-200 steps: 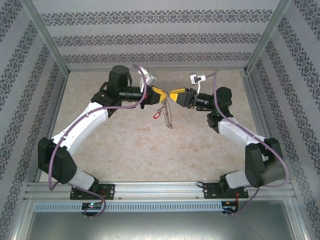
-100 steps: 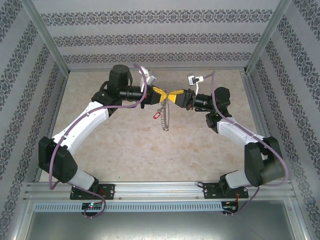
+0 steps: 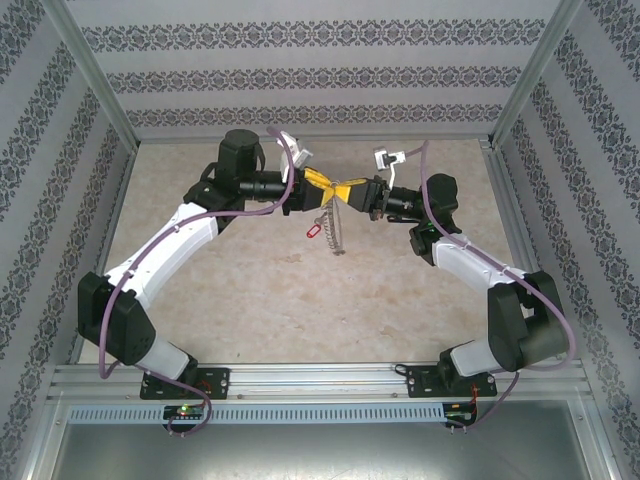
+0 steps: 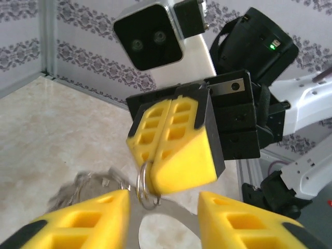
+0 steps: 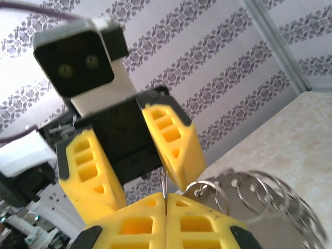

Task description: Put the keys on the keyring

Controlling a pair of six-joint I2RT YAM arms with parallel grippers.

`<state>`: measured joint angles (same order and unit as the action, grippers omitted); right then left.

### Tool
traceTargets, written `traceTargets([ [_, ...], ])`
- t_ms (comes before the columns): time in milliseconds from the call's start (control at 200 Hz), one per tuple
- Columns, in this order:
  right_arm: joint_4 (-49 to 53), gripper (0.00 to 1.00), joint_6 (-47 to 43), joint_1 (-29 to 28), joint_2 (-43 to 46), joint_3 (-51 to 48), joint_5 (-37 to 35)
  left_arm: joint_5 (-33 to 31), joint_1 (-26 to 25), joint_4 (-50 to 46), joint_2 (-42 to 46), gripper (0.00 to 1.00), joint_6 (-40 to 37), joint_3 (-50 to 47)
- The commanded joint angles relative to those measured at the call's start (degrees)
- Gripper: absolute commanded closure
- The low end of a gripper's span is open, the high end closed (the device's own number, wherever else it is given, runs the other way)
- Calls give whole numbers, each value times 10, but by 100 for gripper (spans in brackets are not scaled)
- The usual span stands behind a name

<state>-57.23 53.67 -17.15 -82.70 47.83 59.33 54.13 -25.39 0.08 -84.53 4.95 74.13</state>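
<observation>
Top view, grippers: left gripper (image 3: 325,187) and right gripper (image 3: 352,190) meet tip to tip above the middle of the tabletop (image 3: 250,290).
Top view, keyring: the keyring (image 3: 335,228) dangles as a limp chain below the meeting point.
Top view, key: the red-headed key (image 3: 313,230) sits just left of the dangling keyring. It lies on the tabletop, apart from the keyring.
Left wrist view, left gripper: its own fingers (image 4: 83,220) stand apart at a moderate gap and clamp nothing.
Left wrist view, right gripper: jaws pressed together on one wire ring of the keyring, with the other rings blurred to the lower left.
Right wrist view, right gripper: own jaws closed on a thin wire, with a fan of rings spreading to the right over the tabletop.
Step in hand: judged a handover, the keyring's weight now resting with the right gripper.
Next move: likely the left gripper backs off without snagging the floppy keyring. It then needs a fine, well-aligned pinch on the keyring again.
</observation>
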Motion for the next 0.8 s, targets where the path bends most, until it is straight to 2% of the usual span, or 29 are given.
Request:
traceTargets([
  [0, -42, 100, 7, -4, 6, 3, -60, -46, 12, 162, 42, 56, 88, -49],
  [115, -62, 100, 23, -4, 9, 1, -92, -80, 22, 267, 54, 54, 172, -92],
  [245, -83, 100, 38, -5, 10, 2, -108, -89, 26, 334, 53, 55, 231, -108],
  [799, -217, 100, 102, -20, -24, 21, -76, -33, 26, 453, -14, 66, 348, -82],
])
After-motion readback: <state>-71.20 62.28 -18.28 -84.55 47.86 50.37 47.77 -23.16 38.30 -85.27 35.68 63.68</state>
